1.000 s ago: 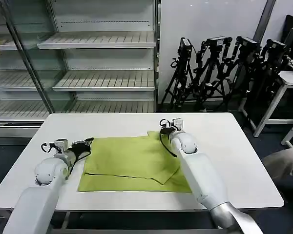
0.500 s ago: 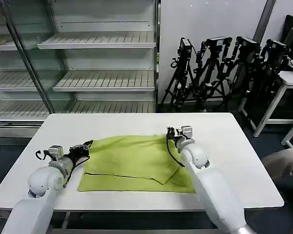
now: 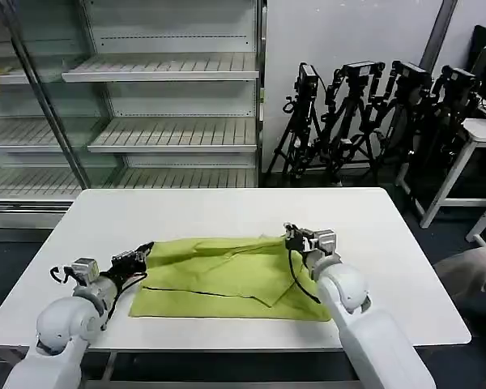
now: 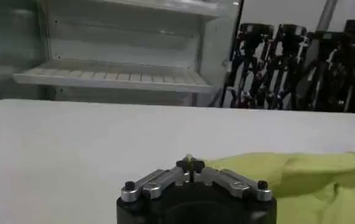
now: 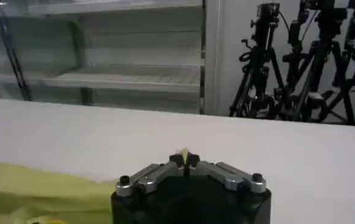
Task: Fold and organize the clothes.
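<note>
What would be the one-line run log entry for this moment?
left tool: shut on T-shirt far left corner | right tool: shut on far right corner | T-shirt partly folded on table

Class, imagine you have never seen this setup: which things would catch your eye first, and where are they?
The lime T-shirt lies partly folded on the near half of the white table. The left end effector pinches its far left corner and the right end effector its far right corner, both shut on cloth. Behind stand empty shelves and, to the right, black tripods.
</note>
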Available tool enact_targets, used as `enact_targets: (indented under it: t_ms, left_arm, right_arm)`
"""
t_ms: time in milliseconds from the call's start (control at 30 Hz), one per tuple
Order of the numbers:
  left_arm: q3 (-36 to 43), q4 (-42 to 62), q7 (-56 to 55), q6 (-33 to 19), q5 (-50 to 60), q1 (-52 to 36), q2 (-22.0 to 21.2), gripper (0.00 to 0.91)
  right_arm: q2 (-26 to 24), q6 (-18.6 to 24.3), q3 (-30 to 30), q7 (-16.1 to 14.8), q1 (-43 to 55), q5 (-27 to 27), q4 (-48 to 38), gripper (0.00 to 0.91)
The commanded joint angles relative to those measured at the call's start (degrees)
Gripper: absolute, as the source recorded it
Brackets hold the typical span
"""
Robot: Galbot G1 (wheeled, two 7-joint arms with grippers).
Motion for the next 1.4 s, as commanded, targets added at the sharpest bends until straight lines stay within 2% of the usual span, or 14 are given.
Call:
enact_targets:
  t_ms: [33,667,1200,1333,1367,1400]
  left_arm:
    - [-1.32,-3.07,0.55,-1.09,1.95,5.47,-1.38,0.02]
    - [-1.51,-4.88,1.65,-1.25,5.46,8.06,-2.63,0.02]
    - [-1.83,-3.3,1.46,-1.04,6.08,7.53,-1.25,0.02]
    - [-1.89,-3.42,1.51,-0.92,6.4,7.78,-0.89,0.03]
    - [-1.89,-3.6,1.54,-0.65,6.68,7.88,-0.85,0.333]
    - [-1.92,-3.94,1.61,-0.55,6.67,8.09,-0.94,0.907]
  right_arm:
    - [-2.12,1.43,1.07,-1.27,-7.98,-0.59,5.82,0.0]
    - [-1.94,2.81,1.44,-1.86,-10.48,-3.42,6.05,0.0]
    - [-2.07,1.66,1.83,-1.48,-11.25,-3.63,6.08,0.0]
    - [-2.15,1.49,1.77,-2.32,-11.75,-3.65,6.39,0.0]
    - [-2.22,1.47,1.75,-2.57,-11.91,-3.72,6.48,0.081]
    - [-2.3,1.57,1.68,-2.72,-12.26,-3.93,6.63,0.907]
